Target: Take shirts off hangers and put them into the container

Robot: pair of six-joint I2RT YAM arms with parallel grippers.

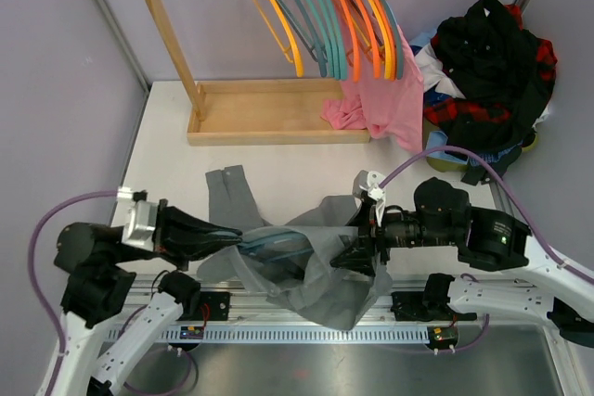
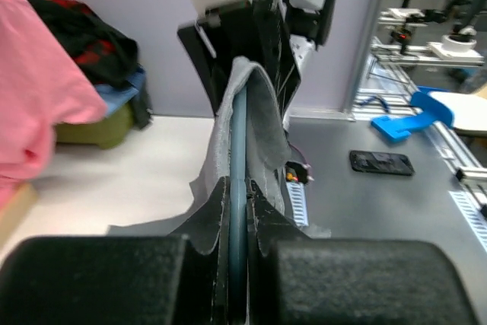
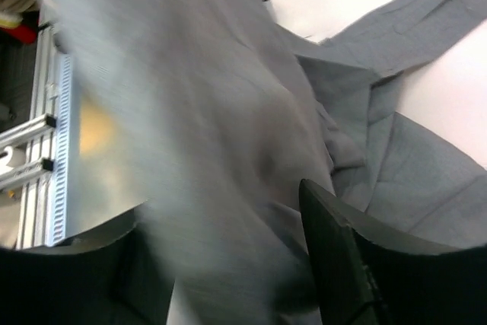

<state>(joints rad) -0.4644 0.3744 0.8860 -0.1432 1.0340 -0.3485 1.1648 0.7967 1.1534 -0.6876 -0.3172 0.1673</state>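
A grey shirt lies crumpled at the table's near edge between both arms, one sleeve stretched away from them. A teal hanger is still inside it, grey cloth draped over its arm. My left gripper is shut on that hanger. My right gripper stands open, with blurred grey cloth running between its fingers. The yellow-green container sits at the far right, heaped with black and red plaid shirts.
A wooden rack with a shallow tray stands at the back, hung with several orange and teal hangers. A pink garment hangs from one. A phone and a blue part lie on the metal bench.
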